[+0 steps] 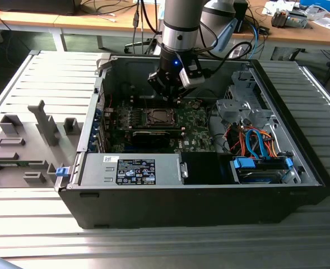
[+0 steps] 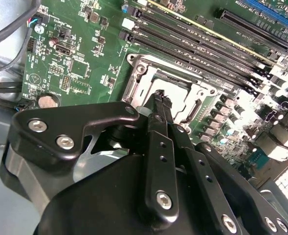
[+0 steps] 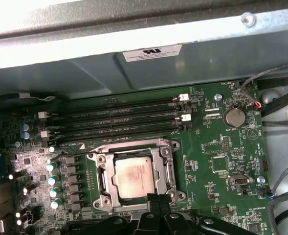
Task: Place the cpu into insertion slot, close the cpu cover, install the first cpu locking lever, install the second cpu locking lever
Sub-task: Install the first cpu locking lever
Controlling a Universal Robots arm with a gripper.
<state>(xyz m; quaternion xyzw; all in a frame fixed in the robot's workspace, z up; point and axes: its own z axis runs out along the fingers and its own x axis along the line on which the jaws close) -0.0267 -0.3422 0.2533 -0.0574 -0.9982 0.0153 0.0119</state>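
A large black open computer case lies on its side on the grey slatted metal desk, filling the middle of the exterior view, and holds a green circuit board, a grey power supply box along its near wall and a bundle of orange and blue cables at the lower right. The silver-grey robot arm comes down from the top centre into the case, its black gripper hanging just above the board, near the socket. In the second wrist view the gripper covers the lower half of the frame and hides part of the socket; its thin fingertips are pressed together and hold nothing. In the first wrist view the small square silver-rimmed insertion slot sits at lower centre with the flat square silver-grey cpu seated inside it, the thin silver cpu cover framing the chip; its near edge is cut off by the gripper. Whether the locking levers are latched is hard to make out. Long black memory slots run just beside the socket.
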